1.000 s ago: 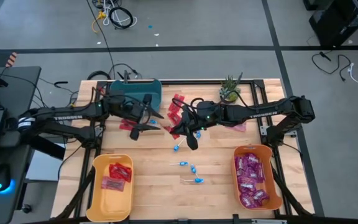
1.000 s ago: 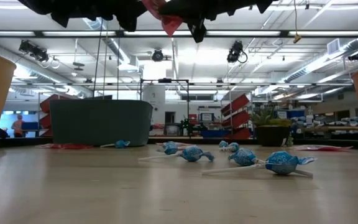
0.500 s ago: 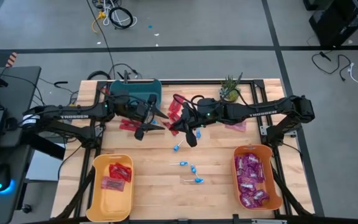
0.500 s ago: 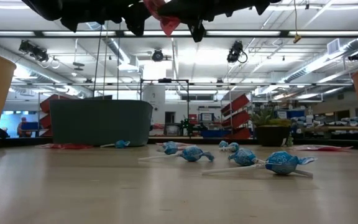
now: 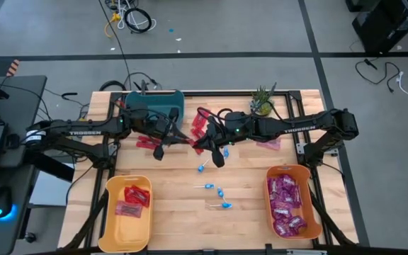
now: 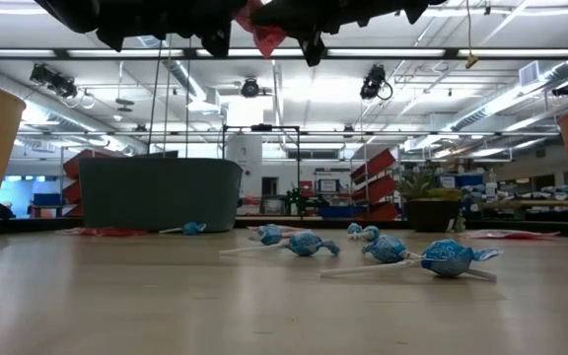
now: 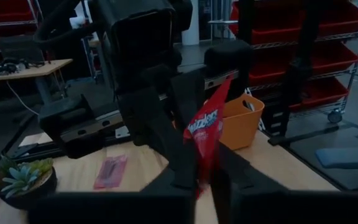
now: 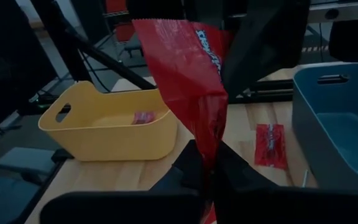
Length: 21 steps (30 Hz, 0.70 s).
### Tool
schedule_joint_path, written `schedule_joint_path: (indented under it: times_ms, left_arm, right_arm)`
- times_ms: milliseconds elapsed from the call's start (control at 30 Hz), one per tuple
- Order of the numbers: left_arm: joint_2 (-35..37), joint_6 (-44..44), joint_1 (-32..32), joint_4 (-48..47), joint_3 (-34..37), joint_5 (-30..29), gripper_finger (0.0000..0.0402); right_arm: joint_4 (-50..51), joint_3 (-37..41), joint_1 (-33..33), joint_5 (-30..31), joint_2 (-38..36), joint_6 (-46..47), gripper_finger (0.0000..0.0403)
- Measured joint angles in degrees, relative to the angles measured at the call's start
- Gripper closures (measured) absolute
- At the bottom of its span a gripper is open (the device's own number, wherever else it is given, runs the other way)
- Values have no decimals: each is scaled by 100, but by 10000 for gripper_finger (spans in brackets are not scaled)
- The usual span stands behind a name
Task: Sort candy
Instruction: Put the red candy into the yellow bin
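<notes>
Since a second ago the left gripper has slid in from beside the teal bin toward the table's middle, and its fingers, then spread wide, have closed onto the red packet that the right gripper holds up. Both grippers now meet above the table, each clenched on the same flat red packet; in the left wrist view the packet stands upright between dark fingers. In the low view it hangs well clear of the tabletop. More red packets lie on the wood near the teal bin, and two lie in the yellow bin. Blue lollipops lie scattered on the bare wood in front of the grippers. Purple packets fill the orange bin. A small potted plant stands at the table's far edge.
</notes>
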<state>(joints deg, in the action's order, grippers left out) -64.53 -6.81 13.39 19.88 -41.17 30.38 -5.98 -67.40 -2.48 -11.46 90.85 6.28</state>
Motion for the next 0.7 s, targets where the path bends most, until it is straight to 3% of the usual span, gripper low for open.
schedule_joint_path:
  times_ms: [267, 700]
  left_arm:
    - [33, 241, -37, -8, 0, 149, 398]
    - [494, 499, -37, -7, 0, 121, 401]
  right_arm:
    - [-26, 0, -1, -29, 0, -45, 359]
    - [626, -4, -33, -166, -85, 14, 236]
